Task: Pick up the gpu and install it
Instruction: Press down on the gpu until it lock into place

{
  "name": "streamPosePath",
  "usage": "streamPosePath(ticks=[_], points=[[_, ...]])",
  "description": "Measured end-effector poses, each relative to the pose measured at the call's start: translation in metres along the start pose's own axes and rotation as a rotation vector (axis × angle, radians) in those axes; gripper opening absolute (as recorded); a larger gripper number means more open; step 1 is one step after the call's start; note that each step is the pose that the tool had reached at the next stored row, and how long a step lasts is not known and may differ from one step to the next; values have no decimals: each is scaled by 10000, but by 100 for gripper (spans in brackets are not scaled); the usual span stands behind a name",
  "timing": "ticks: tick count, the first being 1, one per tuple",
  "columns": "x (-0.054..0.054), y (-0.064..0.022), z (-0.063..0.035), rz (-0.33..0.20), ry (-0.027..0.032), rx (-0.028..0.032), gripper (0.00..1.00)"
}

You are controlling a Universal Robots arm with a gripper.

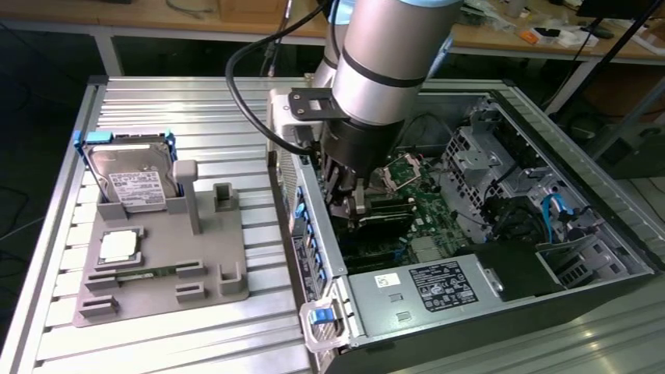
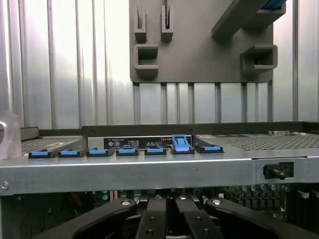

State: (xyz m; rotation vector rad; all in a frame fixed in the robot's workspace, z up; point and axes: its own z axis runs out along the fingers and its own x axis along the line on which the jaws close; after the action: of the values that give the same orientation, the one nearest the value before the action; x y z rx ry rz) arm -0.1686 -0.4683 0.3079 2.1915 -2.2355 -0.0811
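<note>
Reaching into case (image 1: 582,257), fingers (image 1: 356,209) hiding gpu (image 1: 382,209) partly.

On the exterior view's left I see a grey holder (image 1: 156,265) on the ribbed metal table (image 1: 156,101). A hard drive (image 1: 130,181) with a white label stands upright at its far end, and a small chip (image 1: 120,246) lies flat nearer the front. Beside it sits the open case (image 1: 582,234), with blue clips (image 2: 124,151) along its rear edge.
</note>
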Motion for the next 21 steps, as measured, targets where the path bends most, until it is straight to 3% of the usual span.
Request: streamPosePath(ticks=[5, 8, 16, 18, 21], points=[[42, 2, 2, 5, -2, -3, 11], [54, -12, 5, 4, -1, -55, 11], [44, -103, 2, 5, 8, -85, 11], [40, -122, 1, 7, 43, -85, 11], [13, -138, -3, 17, 250, -83, 11]])
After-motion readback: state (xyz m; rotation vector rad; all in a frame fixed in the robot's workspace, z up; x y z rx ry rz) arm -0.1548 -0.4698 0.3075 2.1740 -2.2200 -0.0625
